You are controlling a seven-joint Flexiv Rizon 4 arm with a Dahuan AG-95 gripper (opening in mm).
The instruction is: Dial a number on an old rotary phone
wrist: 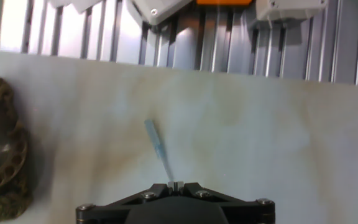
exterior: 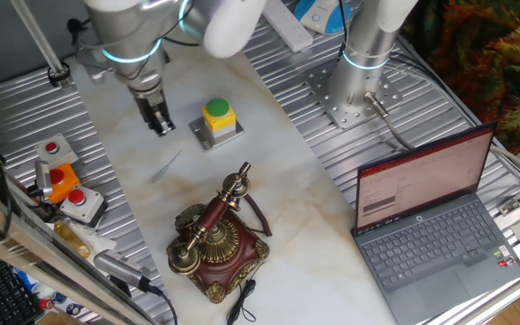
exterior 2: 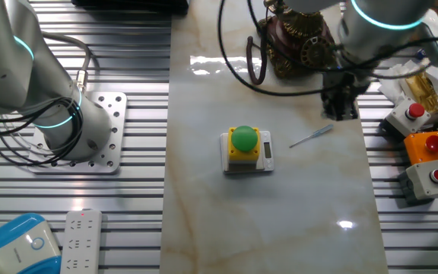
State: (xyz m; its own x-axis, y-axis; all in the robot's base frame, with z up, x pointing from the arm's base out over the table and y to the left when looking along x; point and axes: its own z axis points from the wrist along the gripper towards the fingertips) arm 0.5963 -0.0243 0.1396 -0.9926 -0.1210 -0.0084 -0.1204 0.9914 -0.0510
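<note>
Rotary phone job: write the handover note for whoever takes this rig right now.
Gripper: jaws shut, holding nothing that shows, hanging over the table away from the phone.
Phone: on the table, handset on its cradle, dial untouched.
A thin clear stick lies on the table just ahead of the jaws.
Done: nothing visible.
Left: get to the dial and turn it, perhaps with the stick.

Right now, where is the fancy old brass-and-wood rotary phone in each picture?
One fixed view: the dark red-brown wooden rotary phone with brass trim sits bottom centre, on the pale table.
The other fixed view: top edge, right of centre, partly cut off and behind the arm.
Hand view: only its brass dial edge shows at the far left.
Shared landmark: the thin clear pen-like stick lying beside the phone.
</note>
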